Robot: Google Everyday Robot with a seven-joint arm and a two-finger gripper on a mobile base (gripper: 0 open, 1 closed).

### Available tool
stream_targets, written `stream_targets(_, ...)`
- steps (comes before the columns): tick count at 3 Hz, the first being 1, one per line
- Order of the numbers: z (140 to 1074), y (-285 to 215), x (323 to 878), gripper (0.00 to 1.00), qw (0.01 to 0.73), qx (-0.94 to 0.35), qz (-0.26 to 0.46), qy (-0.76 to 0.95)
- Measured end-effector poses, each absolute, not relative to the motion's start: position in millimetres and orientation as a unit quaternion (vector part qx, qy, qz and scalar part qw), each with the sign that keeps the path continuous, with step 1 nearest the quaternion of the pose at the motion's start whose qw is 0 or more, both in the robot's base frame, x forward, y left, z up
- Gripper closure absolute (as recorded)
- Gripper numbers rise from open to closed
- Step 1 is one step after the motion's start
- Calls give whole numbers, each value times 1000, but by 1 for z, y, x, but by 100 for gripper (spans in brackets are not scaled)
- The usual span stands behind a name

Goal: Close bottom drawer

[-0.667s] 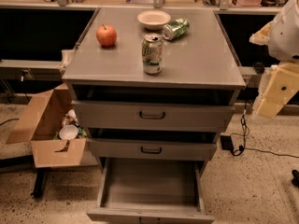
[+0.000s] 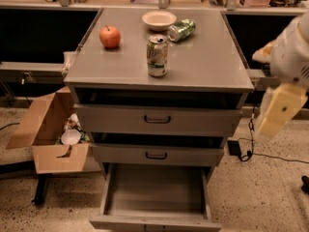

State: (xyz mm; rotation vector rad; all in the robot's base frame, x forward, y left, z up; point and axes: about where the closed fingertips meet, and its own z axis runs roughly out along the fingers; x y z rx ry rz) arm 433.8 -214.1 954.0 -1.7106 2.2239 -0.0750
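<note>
Grey cabinet (image 2: 96, 74) sits mid-frame w/ three drawers. Bottom drawer (image 2: 154, 187) is at floor level and pulled far out toward the camera, so its wide shallow grey tray shows from above. Its slim front panel is at the bottom edge of the view, partly cut off, w/ only a bit of the dark handle visible. Middle drawer (image 2: 193, 154) is right above it, dark bar handle centred, w/ a dark gap over its front. Top drawer (image 2: 203, 120) has a taller front and the same kind of handle, also w/ a dark gap between it and the cabinet top.

Gripper (image 2: 279, 111) hangs at the right side of the frame, beside the cabinet's right edge, about level w/ the top drawer, well apart from the bottom drawer. It touches nothing I can see. It's a pale cream block under the white arm (image 2: 292, 52); it's wide open.

On top: red apple (image 2: 110, 36) at left, a white bowl (image 2: 159, 19) near the back, a green can (image 2: 181, 30) on its side just right of the bowl, and an upright can (image 2: 157, 56) near centre.

Left of the cabinet, on the floor, an open cardboard box (image 2: 43, 124) holds a white cup (image 2: 71, 137) and other bits. To the right, a black adapter (image 2: 234, 147) w/ cable lies on the speckled floor.
</note>
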Motion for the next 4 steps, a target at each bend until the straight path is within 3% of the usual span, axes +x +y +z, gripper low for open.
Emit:
stream_targets(2,783,-183,385,0,153,-579,93,795)
stream_targets(4,741,-179,386,0,130,-573,100,803)
